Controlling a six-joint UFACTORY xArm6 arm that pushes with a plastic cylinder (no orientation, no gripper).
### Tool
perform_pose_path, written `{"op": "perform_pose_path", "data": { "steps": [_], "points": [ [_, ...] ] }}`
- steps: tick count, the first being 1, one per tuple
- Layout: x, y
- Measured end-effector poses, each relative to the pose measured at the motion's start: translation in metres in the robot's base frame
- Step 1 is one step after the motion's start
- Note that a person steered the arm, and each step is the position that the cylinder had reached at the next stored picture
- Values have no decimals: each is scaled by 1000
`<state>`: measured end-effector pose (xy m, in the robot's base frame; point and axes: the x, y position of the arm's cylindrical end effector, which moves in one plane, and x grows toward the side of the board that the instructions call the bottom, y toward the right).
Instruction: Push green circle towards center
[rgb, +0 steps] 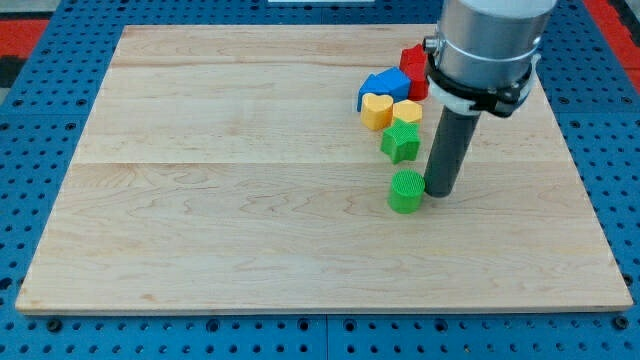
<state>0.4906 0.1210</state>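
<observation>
The green circle (406, 191) is a short round block standing on the wooden board (250, 200), right of the board's middle. My tip (440, 191) rests on the board just to the right of the green circle, touching or nearly touching its side. A green star (400, 141) lies a little above the circle.
Above the star is a tight cluster: a yellow hexagon (407, 111), a yellow heart (376, 110), a blue block (384, 84) and a red block (414, 66), partly hidden by the arm's grey body (488, 45). A blue pegboard (40, 150) surrounds the board.
</observation>
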Motion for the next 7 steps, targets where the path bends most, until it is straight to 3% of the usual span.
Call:
{"op": "perform_pose_path", "data": {
  "steps": [3, 5, 7],
  "points": [
    [16, -115],
    [-17, -176],
    [-62, -178]
  ]
}}
